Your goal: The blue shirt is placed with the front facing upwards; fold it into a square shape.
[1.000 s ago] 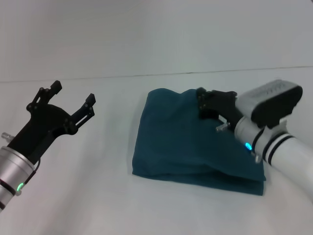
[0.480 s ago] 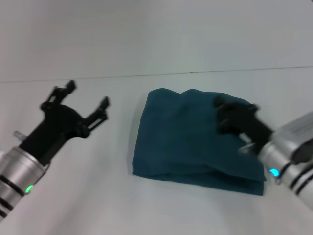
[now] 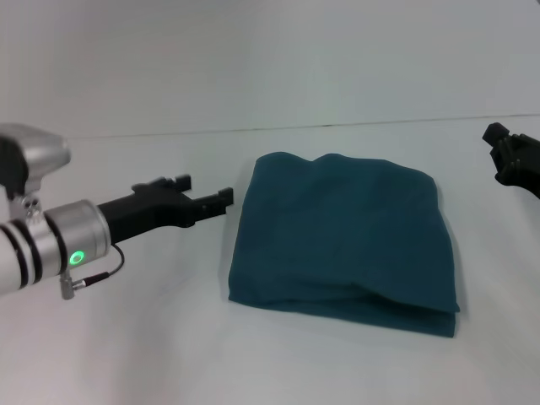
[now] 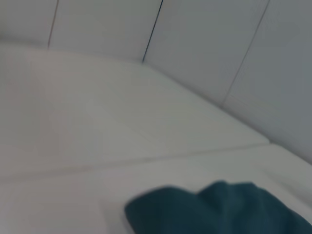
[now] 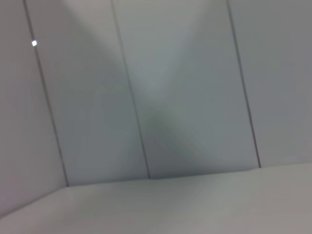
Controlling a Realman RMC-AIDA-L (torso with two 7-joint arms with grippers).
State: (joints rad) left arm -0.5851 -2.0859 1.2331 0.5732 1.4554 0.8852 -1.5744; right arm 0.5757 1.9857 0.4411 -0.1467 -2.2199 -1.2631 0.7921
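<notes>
the blue shirt (image 3: 342, 236) lies folded into a rough square at the centre of the white table (image 3: 169, 354), touched by neither arm. at 9 o'clock of it, just beside its edge, the left gripper (image 3: 205, 195) points toward it, jaws wide apart and empty. the right gripper (image 3: 511, 160) sits at 3 o'clock by the frame edge; its jaw state cannot be told.

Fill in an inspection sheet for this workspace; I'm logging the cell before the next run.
Surface: white table, bare around the shirt.
Job's things: blue shirt folded into a rough square, lying flat, lettering not visible.
Clutter: nothing seen.
Grippers: left gripper open, beside the shirt's left edge, not touching; right gripper at the right edge, off the shirt.
Cables: thin cable on the left wrist.
Surroundings: pale panelled wall.
</notes>
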